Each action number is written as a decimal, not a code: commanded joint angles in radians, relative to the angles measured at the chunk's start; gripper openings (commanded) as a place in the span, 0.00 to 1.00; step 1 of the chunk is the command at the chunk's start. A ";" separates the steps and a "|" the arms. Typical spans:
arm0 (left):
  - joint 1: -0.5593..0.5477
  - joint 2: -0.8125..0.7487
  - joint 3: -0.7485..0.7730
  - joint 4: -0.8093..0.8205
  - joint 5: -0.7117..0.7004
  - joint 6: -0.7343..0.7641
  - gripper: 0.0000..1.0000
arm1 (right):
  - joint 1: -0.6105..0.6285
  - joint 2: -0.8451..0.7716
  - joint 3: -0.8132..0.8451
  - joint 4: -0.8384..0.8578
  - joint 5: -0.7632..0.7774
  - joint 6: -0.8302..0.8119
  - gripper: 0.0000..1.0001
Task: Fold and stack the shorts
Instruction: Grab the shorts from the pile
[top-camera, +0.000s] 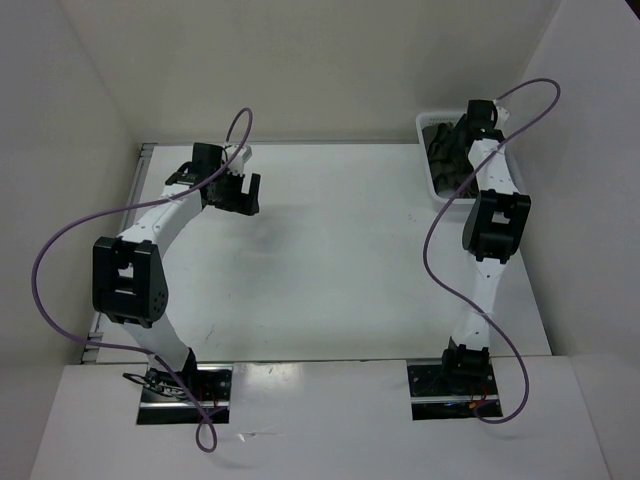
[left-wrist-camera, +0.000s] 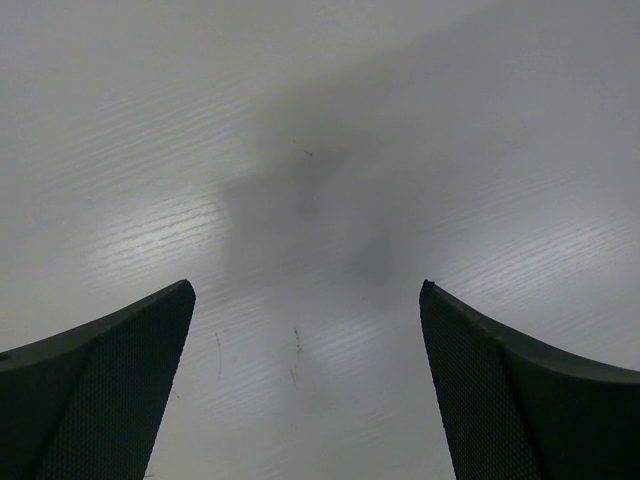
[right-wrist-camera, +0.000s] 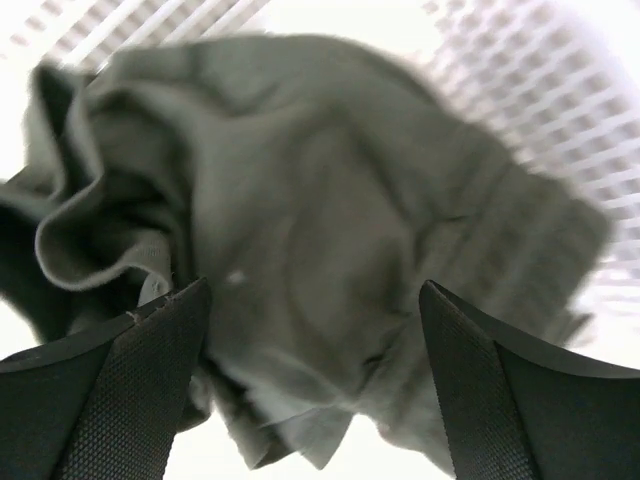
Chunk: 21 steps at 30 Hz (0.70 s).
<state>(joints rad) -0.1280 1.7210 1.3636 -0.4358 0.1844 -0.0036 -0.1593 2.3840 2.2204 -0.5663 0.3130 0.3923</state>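
Black mesh-textured fingers (right-wrist-camera: 110, 400) of the right hand (right-wrist-camera: 314, 290) are framing the wrist view, standing wide apart and gripping nothing. Between and beyond them the shorts (right-wrist-camera: 330, 190) are lying bunched in a loose olive-green heap, with folds piling up on the left and a ribbed, gathered band running toward the right. Whether the fingertips are touching the cloth cannot be told, as the picture is blurred. White lattice walls of the basket (right-wrist-camera: 540, 90) are showing around the heap, so the garment is sitting inside the basket, which is standing at the far right corner of the desk (top-camera: 340, 250). The right arm is reaching out over that corner with its hand pointing down into the basket. I am reading the spread jaws as readiness for a pinch on the topmost fold, since the shorts need to come out onto open desk before any folding.

The left hand (left-wrist-camera: 306, 290) is hovering above bare desk on the far left side, well apart from the basket, its fingers likewise spread and holding nothing. Only its soft shadow is falling on the white woodgrain below. That placing looks like waiting near the spot where the cloth would be spread. Judging by this, the task is at its very start: nothing is folded or stacked.
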 joint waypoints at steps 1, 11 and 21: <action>0.004 0.006 0.015 0.006 -0.007 0.004 1.00 | 0.007 0.032 0.016 -0.041 -0.121 0.054 0.88; -0.005 0.006 0.006 0.006 -0.007 0.004 1.00 | 0.007 0.012 -0.059 -0.010 -0.089 0.077 0.33; -0.005 -0.014 -0.003 0.025 0.003 0.004 1.00 | 0.173 -0.100 -0.045 0.049 0.263 -0.007 0.00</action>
<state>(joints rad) -0.1299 1.7210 1.3632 -0.4343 0.1795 -0.0036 -0.0982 2.3939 2.1654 -0.5823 0.3737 0.4316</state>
